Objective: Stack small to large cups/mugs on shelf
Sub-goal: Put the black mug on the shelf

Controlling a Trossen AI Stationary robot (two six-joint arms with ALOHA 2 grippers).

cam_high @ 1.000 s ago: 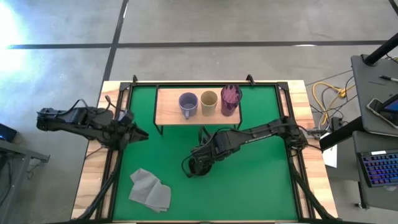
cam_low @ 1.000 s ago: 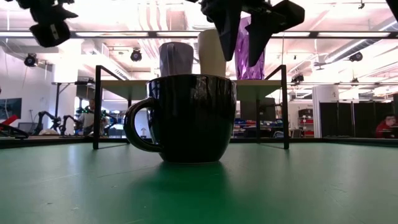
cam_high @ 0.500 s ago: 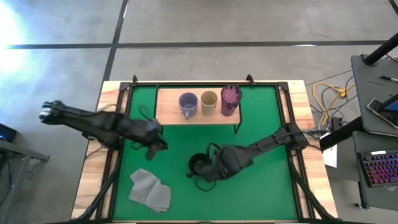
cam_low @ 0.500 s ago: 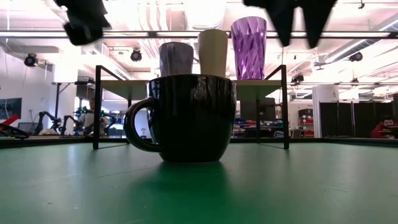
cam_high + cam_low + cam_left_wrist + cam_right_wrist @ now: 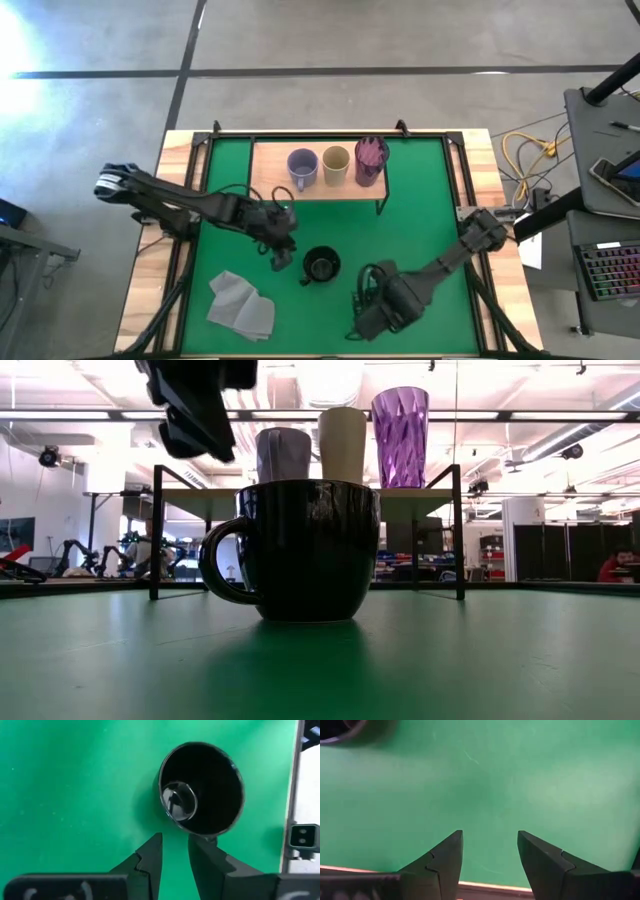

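High view: you see the black mug [image 5: 320, 266] on the green mat [image 5: 420, 220], in front of the shelf [image 5: 270, 170]; the left gripper [image 5: 281, 258] sits just beside it. Left wrist view: fingers slightly spread, empty. Right wrist view: right gripper [image 5: 487, 851] spread wide, empty.

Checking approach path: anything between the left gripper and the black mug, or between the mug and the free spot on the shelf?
Nothing visible. The left gripper, fingers apart, hangs right beside the black mug with only bare mat between. The shelf has its left end free, beside the lavender mug. The cloth and right gripper lie off that path.
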